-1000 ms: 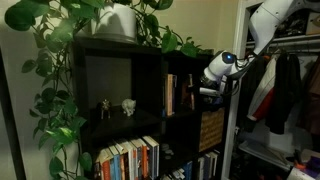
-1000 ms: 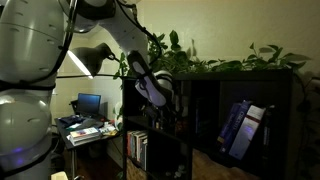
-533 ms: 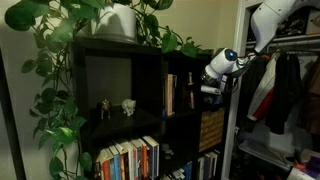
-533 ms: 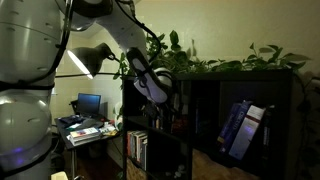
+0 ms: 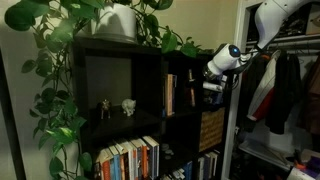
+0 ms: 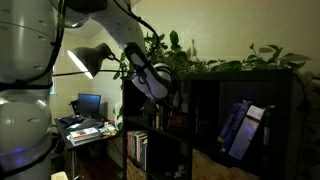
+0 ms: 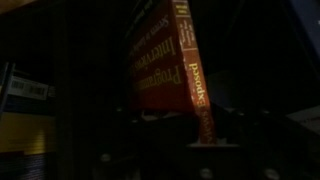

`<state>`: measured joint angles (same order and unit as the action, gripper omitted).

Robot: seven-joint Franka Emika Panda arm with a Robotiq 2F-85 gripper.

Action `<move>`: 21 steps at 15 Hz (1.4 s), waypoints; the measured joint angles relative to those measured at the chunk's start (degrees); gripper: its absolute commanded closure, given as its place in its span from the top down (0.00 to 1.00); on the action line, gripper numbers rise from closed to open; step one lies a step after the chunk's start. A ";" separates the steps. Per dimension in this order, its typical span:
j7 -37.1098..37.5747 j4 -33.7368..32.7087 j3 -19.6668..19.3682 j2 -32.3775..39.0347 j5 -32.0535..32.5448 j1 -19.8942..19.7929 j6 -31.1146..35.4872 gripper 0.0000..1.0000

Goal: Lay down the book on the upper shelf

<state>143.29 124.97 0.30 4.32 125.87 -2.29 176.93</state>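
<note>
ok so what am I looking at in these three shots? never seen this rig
It is one white robot arm with a two-fingered tool at its end, reaching into a black bookcase.

Two of the pictures come from cameras standing in the room, at different spots. The third comes from a camera on the arm's wrist, so it looks where the tool points.

In an exterior view you can see plants on top of the bookcase, small figurines in the wide compartment, and rows of books lower down.

The wrist view is dark, but it shows an upright book with an orange-red cover close ahead. It is at the upper shelf, the narrow compartment.

The tool is nearly shut, and I can see the book's spine ahead of it.
</note>
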 measured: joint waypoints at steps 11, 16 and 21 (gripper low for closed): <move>5.99 2.31 1.76 -0.30 4.22 0.10 -7.87 0.03; 5.79 3.24 5.94 1.28 0.54 0.06 -17.35 0.02; 5.74 3.75 8.76 1.46 -0.52 -0.22 -19.57 0.03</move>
<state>149.03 128.72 9.06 5.78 125.35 -2.51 157.36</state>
